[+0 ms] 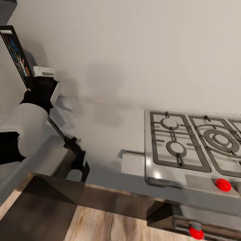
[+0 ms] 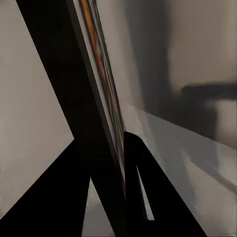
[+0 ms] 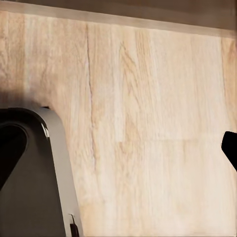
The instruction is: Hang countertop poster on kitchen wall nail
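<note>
One poster (image 1: 16, 55) held apparently edge-on in left claw (image 2: 123, 163), above countertop (image 1: 107, 127).

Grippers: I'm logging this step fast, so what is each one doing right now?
Left gripper: shut on the poster, held edge-on above the kitchen countertop.
Right gripper: open and empty; its camera faces wooden floor.
</note>
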Motion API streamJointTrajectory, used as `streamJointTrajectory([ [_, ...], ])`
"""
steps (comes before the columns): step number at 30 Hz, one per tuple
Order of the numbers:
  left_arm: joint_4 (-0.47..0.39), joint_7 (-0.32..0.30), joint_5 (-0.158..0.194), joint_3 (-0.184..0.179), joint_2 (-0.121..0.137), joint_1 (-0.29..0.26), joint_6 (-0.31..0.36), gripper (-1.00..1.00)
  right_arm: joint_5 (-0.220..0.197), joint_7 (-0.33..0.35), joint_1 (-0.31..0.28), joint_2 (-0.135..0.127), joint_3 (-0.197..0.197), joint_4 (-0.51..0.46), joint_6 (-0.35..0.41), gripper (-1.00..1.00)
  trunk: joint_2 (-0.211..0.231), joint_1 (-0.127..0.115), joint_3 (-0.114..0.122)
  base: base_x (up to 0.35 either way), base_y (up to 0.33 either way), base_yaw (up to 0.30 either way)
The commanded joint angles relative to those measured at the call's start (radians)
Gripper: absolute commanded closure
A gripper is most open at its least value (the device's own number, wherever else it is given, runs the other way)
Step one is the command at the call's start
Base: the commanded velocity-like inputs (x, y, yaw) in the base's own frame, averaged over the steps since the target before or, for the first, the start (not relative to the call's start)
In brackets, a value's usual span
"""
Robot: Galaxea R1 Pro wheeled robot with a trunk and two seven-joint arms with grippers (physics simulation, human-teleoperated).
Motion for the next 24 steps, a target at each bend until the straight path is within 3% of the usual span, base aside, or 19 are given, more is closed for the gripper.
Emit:
streamJointTrajectory([
  [1, -0.003, -0.002, -0.012, 0.003, -0.001, 0.000, 0.009, 1.00, -0.001, -0.004, 0.001, 0.000, 0.002, -0.002, -0.001, -1.00, 0.000, -0.001, -0.001, -0.221, 0.000, 0.000],
  [11, -0.011, -0.002, -0.011, 0.003, -0.001, 0.000, 0.009, 1.00, -0.001, -0.004, 0.001, 0.000, 0.002, -0.002, -0.001, -1.00, 0.000, -0.001, -0.001, -0.198, 0.000, 0.000],
  [22, -0.011, -0.002, -0.011, 0.003, -0.001, 0.000, 0.010, 1.00, -0.001, -0.006, 0.001, 0.000, 0.002, -0.002, -0.001, -1.00, 0.000, -0.001, 0.000, -0.029, 0.000, 0.000],
  [24, -0.040, -0.004, 0.013, 0.004, -0.002, 0.000, 0.012, 1.00, -0.001, -0.006, 0.001, 0.000, 0.002, -0.002, -0.001, -1.00, 0.000, -0.001, 0.002, 0.000, 0.000, 0.000],
])
